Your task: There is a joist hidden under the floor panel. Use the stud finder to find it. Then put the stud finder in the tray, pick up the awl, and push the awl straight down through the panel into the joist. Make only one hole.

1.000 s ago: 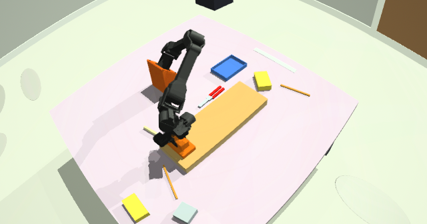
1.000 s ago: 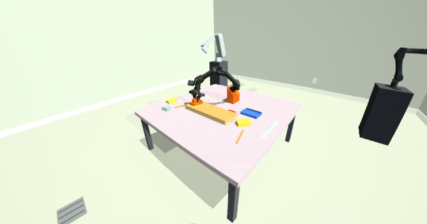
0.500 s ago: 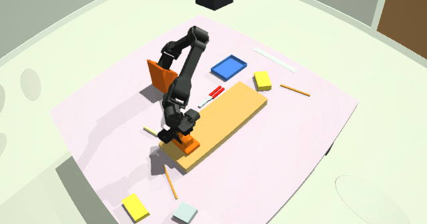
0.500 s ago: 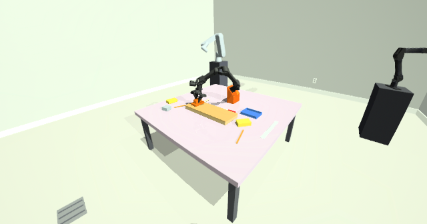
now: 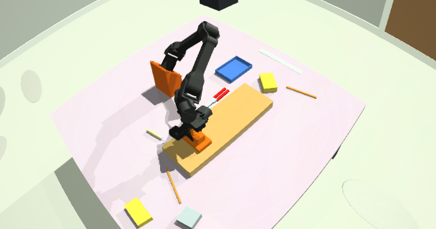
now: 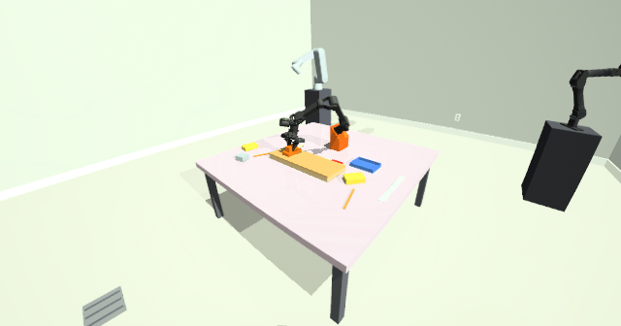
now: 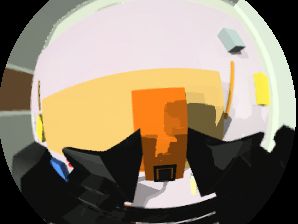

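The tool [image 5: 191, 133] is clamped on the orange stud finder [image 5: 200, 141], which sits on the near-left end of the tan floor panel [image 5: 235, 114]. The stud finder reads as a stiff, blocky, light plastic body with a stepped shape; a grip across the narrower raised part, as now, should hold it squarely, and its flat base ought to slide over the panel without catching. The awl [image 5: 154, 134] lies on the surface just left of that panel end, thin and likely to roll, so its handle is the place to take it.

The top view shows the blue tray [image 5: 234, 69] beyond the panel's far side and the awl's position. The wrist view shows neither clearly, but it does show both fingers flanking the stud finder [image 7: 160, 133]
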### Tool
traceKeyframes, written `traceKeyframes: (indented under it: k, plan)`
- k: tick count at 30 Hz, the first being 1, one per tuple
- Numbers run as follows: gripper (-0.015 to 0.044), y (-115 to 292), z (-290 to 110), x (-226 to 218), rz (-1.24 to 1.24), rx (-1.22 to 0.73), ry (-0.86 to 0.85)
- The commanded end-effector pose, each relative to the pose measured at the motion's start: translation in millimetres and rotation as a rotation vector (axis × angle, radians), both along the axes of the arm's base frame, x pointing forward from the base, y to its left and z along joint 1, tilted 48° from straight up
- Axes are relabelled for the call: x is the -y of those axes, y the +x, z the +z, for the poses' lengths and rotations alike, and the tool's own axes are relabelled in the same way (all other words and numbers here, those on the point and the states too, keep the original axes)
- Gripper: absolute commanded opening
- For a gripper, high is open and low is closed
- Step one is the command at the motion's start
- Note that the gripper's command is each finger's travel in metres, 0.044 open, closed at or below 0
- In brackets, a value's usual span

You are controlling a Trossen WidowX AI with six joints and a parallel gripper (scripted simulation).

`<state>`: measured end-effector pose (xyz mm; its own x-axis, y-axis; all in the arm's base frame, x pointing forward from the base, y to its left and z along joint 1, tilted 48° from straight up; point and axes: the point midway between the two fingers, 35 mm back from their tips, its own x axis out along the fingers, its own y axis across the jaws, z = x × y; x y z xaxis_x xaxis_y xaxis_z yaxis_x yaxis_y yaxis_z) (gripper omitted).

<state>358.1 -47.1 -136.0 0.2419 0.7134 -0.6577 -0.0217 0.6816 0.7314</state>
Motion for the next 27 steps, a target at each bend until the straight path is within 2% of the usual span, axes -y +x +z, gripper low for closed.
traceKeyframes:
  k: [1, 27]
  plan:
    - [0.0000, 0.6, 10.0, -9.4, 0.003, 0.003, 0.004]
    - [0.0000, -1.2, 63.8, -60.4, 0.003, 0.001, 0.009]
